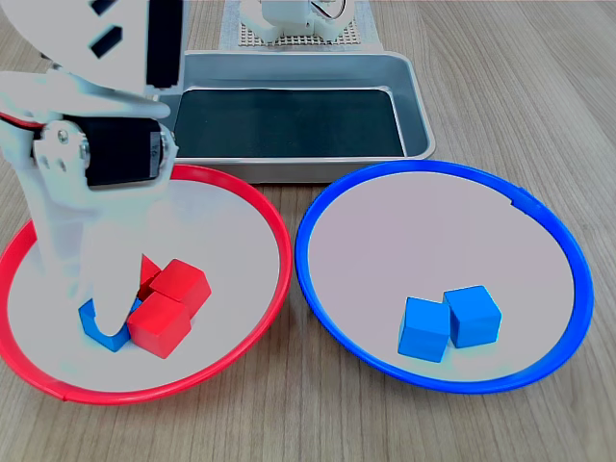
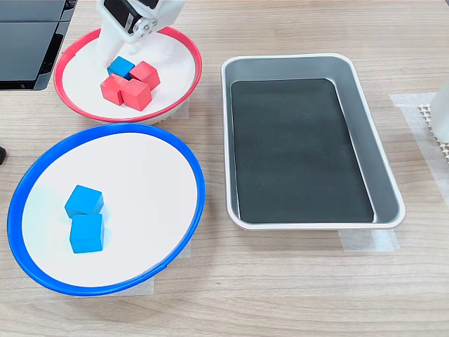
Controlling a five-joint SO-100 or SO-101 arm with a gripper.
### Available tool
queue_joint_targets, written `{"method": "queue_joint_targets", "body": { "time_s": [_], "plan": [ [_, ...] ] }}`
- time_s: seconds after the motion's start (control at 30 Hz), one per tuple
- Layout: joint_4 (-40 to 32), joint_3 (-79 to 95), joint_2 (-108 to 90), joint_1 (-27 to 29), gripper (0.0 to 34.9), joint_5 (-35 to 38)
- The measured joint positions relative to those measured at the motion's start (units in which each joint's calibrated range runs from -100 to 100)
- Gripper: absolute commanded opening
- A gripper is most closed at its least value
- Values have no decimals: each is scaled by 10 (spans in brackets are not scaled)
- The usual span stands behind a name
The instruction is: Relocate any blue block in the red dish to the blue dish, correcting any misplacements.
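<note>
I count two bright-blue cubes [image 1: 449,321] already in the blue-rimmed round dish [image 1: 544,226], while the last blue block [image 2: 121,67] sits beside red cubes [image 2: 133,86] in the red-rimmed dish [image 2: 184,46], my white gripper [image 1: 104,322] straddling it, grip uncertain.

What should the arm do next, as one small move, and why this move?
Probably close the end effector on the blue block, then lift. The end effector is already down in the red dish around that block, which lies against the red blocks. The blue dish holds two blue blocks. Whether the grip is already tight, I cannot tell.
</note>
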Motion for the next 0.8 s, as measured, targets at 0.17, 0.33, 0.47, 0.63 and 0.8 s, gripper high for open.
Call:
{"method": "queue_joint_targets", "body": {
  "time_s": [0.17,0.33,0.47,0.63,0.8],
  "plan": [
    [4,-15,14,-9,146,0],
    [11,-29,28,-8,143,0],
    [19,-31,28,-8,139,0],
    [39,-31,28,-8,133,2],
    [54,-29,28,-8,127,3]
  ]
}}
